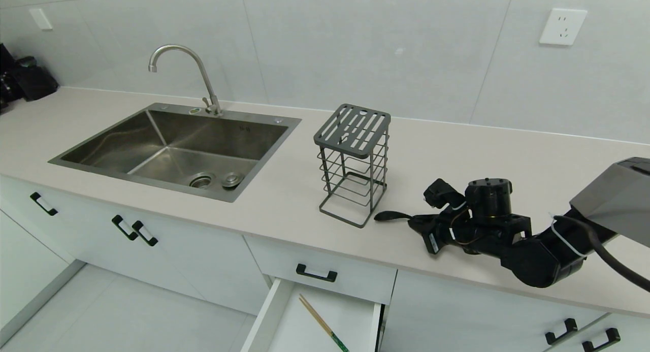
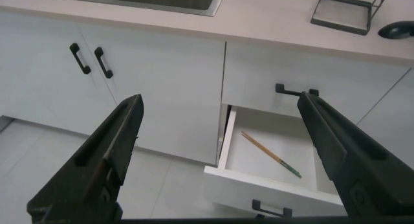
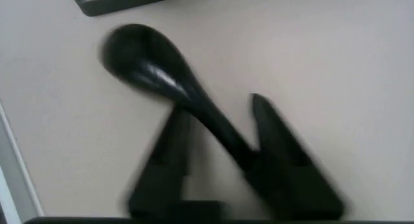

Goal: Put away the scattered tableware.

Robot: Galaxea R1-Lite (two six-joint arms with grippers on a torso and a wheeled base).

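A black spoon (image 1: 391,216) (image 3: 149,56) lies on the beige counter (image 1: 284,199) just right of the wire rack. My right gripper (image 1: 417,221) (image 3: 220,106) rests low on the counter at the spoon's handle end, closing, with one finger on each side of the handle. My left gripper (image 2: 218,102) hangs open and empty in front of the cabinets, above counter height. Beneath the counter a white drawer (image 1: 274,321) (image 2: 223,153) stands pulled out, and a pair of chopsticks (image 1: 322,324) (image 2: 270,154) lies inside. The spoon (image 2: 396,30) also shows at the counter edge in the left wrist view.
A dark wire rack (image 1: 353,164) (image 2: 343,7) stands upright mid-counter. A steel sink (image 1: 167,149) with a curved faucet (image 1: 203,77) sits to the left. Cabinet doors with black handles (image 1: 134,230) line the front. A wall socket (image 1: 562,26) is at the upper right.
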